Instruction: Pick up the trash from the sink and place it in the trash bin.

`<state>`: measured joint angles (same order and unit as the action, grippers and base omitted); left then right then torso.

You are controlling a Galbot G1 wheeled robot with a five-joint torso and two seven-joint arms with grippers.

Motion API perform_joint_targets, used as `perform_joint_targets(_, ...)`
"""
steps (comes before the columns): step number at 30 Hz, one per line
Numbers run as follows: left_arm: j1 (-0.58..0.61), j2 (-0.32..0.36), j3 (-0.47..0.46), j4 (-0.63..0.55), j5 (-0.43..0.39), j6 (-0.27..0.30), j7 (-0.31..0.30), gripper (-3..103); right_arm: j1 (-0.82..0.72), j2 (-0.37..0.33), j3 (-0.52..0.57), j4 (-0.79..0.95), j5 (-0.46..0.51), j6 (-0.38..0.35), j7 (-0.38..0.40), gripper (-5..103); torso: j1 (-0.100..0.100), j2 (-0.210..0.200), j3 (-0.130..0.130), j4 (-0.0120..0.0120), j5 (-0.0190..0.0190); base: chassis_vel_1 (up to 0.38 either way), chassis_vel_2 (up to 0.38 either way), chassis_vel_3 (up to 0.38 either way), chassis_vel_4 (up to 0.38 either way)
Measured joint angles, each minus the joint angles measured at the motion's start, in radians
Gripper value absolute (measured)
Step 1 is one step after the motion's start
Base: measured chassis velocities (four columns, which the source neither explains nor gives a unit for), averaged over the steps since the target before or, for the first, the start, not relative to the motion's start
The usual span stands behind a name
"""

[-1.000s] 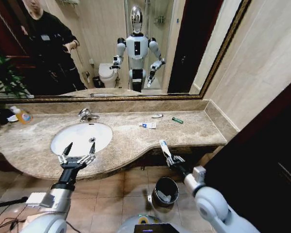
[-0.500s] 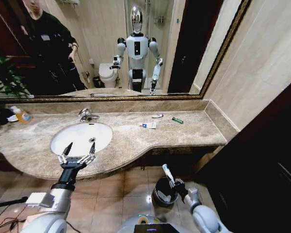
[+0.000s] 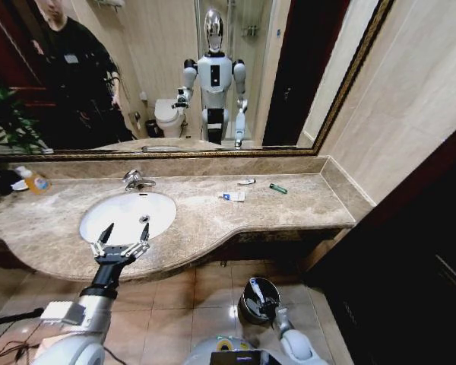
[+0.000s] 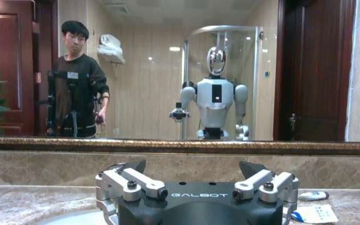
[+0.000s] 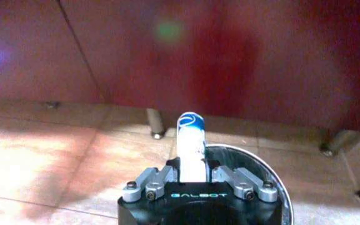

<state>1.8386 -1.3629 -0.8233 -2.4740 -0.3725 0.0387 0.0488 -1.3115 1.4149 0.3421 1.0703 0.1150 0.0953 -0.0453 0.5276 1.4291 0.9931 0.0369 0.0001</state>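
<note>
Right arm has dropped from counter-edge height down to the floor since a second ago; right gripper (image 3: 259, 295) now sits directly over the trash bin (image 3: 247, 302), jaws pinched on a white tube with blue marks (image 5: 190, 145), tube sticking up out of the fingers. In the right wrist view the tube tip is above the bin rim (image 5: 262, 164), tiled floor around it.

Left gripper (image 3: 120, 242) hasn't budged: hovers at the front edge of the sink (image 3: 163, 207), jaws spread, nothing in them.

Remaining trash is on the countertop (image 3: 304, 205), not in the basin: white sachet with blue mark (image 3: 232, 196) right of the sink, small white tube (image 3: 246, 182) behind it near the backsplash, green tube (image 3: 278, 188) farther right. Faucet (image 3: 134, 179) at the back of the basin.
</note>
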Motion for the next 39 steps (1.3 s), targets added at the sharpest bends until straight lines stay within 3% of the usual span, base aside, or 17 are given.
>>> perform_joint_targets(20,0.000,0.000,0.000,0.000,0.000,0.000,0.000,100,0.090,0.009,-0.002,-0.190,-0.043,0.042,0.087,20,0.000,0.000,0.000,-0.0001,-0.0001,0.000,0.000,0.000,0.000)
perform_joint_targets(21,0.000,0.000,0.000,0.000,0.000,0.000,0.000,100,0.087,0.005,-0.002,-0.192,-0.048,0.054,0.089,30,0.000,0.000,0.000,0.0000,-0.0001,0.000,0.000,0.000,0.000)
perform_joint_targets(23,0.000,0.000,0.000,0.000,0.000,0.000,0.000,100,0.086,0.004,-0.002,-0.192,-0.049,0.057,0.092,30,0.000,0.000,0.000,-0.0001,0.0000,0.000,0.000,0.000,0.000)
perform_joint_targets(27,0.000,0.000,0.000,0.000,0.000,0.000,0.000,100,0.078,0.004,-0.002,-0.185,-0.050,0.062,0.108,52,0.000,0.000,0.000,-0.0001,-0.0001,0.000,0.000,0.000,0.000)
perform_joint_targets(29,0.000,0.000,0.000,0.000,0.000,0.000,0.000,100,0.075,0.004,-0.002,-0.182,-0.051,0.062,0.111,52,0.000,0.000,0.000,-0.0001,-0.0001,0.000,0.000,0.000,0.000)
perform_joint_targets(31,0.000,0.000,0.000,0.000,0.000,0.000,0.000,100,0.067,0.004,-0.002,-0.164,-0.052,0.062,0.117,63,0.000,0.000,0.000,-0.0001,-0.0001,0.000,0.000,0.000,0.000)
perform_joint_targets(35,0.000,0.000,0.000,0.000,0.000,0.000,0.000,100,0.058,0.002,-0.002,-0.141,-0.052,0.058,0.122,73,0.000,0.000,0.000,-0.0001,-0.0001,0.000,0.000,0.000,0.000)
perform_joint_targets(38,0.000,0.000,0.000,0.000,0.000,0.000,0.000,100,0.047,-0.002,-0.001,-0.119,-0.052,0.052,0.129,90,0.000,0.000,0.000,-0.0001,-0.0001,0.000,0.000,0.000,0.000)
perform_joint_targets(39,0.000,0.000,0.000,0.000,0.000,0.000,0.000,100,0.047,-0.002,-0.001,-0.119,-0.052,0.052,0.129,90,0.000,0.000,0.000,-0.0001,-0.0001,0.000,0.000,0.000,0.000)
